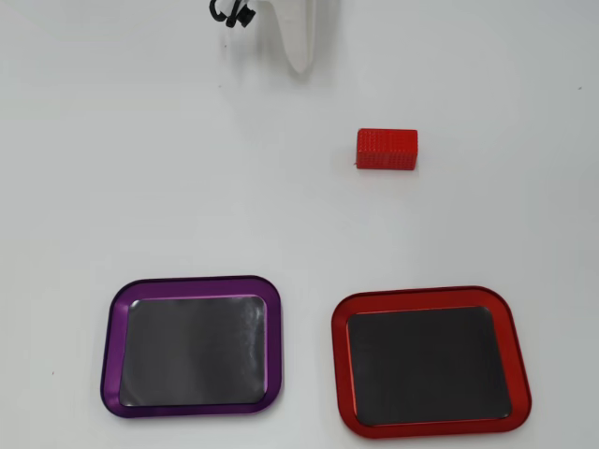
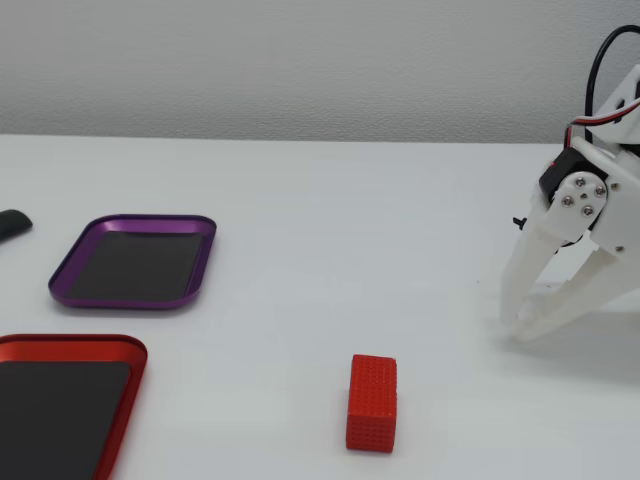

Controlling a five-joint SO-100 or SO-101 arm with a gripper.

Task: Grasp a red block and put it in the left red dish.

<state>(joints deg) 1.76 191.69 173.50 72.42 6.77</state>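
Note:
The red block (image 1: pixel 387 150) lies alone on the white table, also seen low in the fixed view (image 2: pixel 372 402). The red-rimmed dish (image 1: pixel 338 339) with a dark inside is at the lower right of the overhead view and at the lower left of the fixed view (image 2: pixel 70 345); it holds nothing. My white gripper (image 2: pixel 518 328) stands at the right of the fixed view, tips down near the table and meeting, holding nothing. In the overhead view it (image 1: pixel 300 62) is at the top, up and left of the block, well apart from it.
A purple-rimmed dish (image 1: pixel 112 339) of the same shape sits beside the red one, holding nothing; in the fixed view (image 2: pixel 140 221) it lies behind the red dish. A small dark object (image 2: pixel 12 224) is at the left edge of the fixed view.

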